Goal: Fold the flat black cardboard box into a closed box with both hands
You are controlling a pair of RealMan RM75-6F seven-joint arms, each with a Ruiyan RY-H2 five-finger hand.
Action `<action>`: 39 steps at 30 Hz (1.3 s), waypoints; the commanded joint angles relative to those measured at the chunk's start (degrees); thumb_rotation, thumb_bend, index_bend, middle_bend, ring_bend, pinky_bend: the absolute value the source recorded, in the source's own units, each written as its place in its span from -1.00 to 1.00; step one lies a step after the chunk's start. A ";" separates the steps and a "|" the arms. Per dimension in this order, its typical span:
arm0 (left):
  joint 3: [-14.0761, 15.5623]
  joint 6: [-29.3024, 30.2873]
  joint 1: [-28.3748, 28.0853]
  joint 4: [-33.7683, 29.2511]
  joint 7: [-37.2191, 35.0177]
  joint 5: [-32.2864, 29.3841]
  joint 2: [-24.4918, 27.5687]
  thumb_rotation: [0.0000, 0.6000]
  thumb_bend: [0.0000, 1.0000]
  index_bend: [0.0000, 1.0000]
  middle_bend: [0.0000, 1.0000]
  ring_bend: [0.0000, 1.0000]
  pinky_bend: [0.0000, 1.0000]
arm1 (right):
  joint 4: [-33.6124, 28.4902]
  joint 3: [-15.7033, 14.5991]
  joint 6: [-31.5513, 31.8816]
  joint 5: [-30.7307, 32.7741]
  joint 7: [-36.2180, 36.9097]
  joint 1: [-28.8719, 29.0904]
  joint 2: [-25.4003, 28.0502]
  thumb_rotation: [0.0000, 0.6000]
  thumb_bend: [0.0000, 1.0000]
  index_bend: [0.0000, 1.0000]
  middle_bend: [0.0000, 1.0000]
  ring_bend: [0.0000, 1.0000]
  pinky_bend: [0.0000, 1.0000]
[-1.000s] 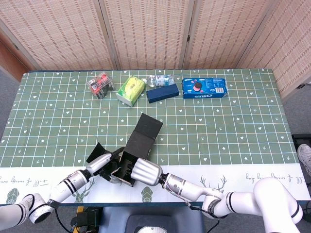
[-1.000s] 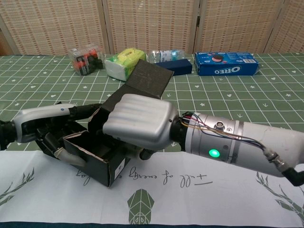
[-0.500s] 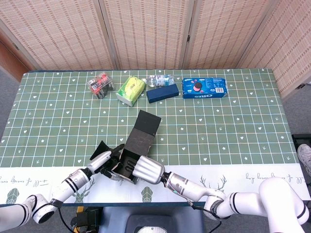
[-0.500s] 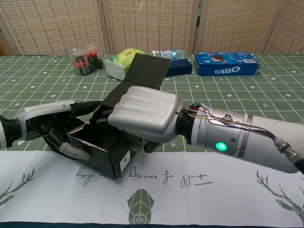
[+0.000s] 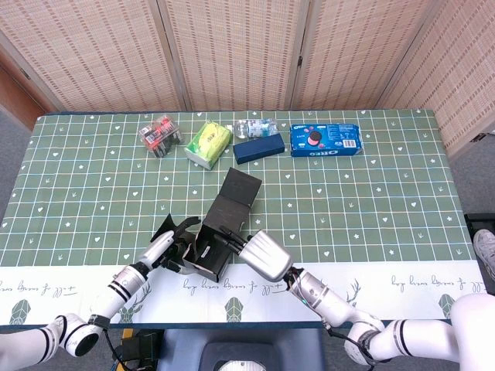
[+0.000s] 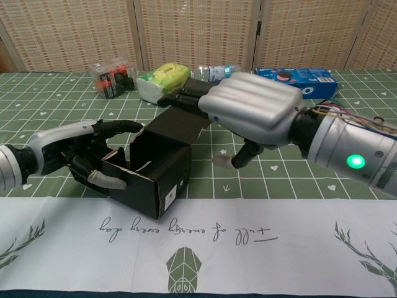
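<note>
From the head view, the black cardboard box (image 5: 220,236) stood near the front edge of the table (image 5: 387,201), just behind the white runner (image 5: 402,282) along that edge, towards the left of centre. It was already raised into an open-topped box, with its lid flap (image 5: 240,188) reaching back toward the far edge. The left hand (image 5: 172,249) gripped the box's left end, fingers nearly straight. The right hand (image 5: 259,253) had pulled back from the box body, where it lay a second before, and now sat at the box's right side with its fingers stretched toward the flap; whether they pressed the flap could not be told from here. Along the far edge lay a battery pack (image 5: 159,134), a green tissue pack (image 5: 209,144), a water bottle (image 5: 257,125), a dark blue box (image 5: 259,148) and an Oreo packet (image 5: 326,140).

From the chest view, the box (image 6: 155,171) had been set more upright than half a second earlier, its open mouth facing up and the left hand's thumb against the outside of the near wall. The right hand (image 6: 251,118) had lifted clear of the box top, fingers spread and holding nothing, their tips touching or nearly touching the flap (image 6: 184,124). Judging by this, the open box was formed and the right hand was freed to fold the flap over; closing remained undone.
</note>
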 commanded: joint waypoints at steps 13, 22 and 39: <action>-2.77 -1.55 2.20 -9.62 23.43 -9.14 2.55 1.00 -0.78 -1.00 -0.99 0.07 0.77 | -14.86 -0.74 -3.01 22.72 15.19 -8.06 5.57 1.00 -0.56 -1.00 -0.75 0.45 1.00; -3.04 -0.33 3.62 -14.12 30.86 -10.97 6.96 1.00 -0.78 -1.00 -1.00 0.02 0.74 | -15.14 2.52 -4.64 35.08 18.47 -7.23 -0.48 1.00 -0.82 -1.00 -0.94 0.42 1.00; -4.16 0.96 7.11 -19.38 28.44 -10.43 12.83 1.00 -0.78 -1.00 -1.00 0.02 0.73 | -3.45 11.99 2.95 47.13 15.83 -0.78 -20.16 1.00 -0.98 -1.00 -1.00 0.35 1.00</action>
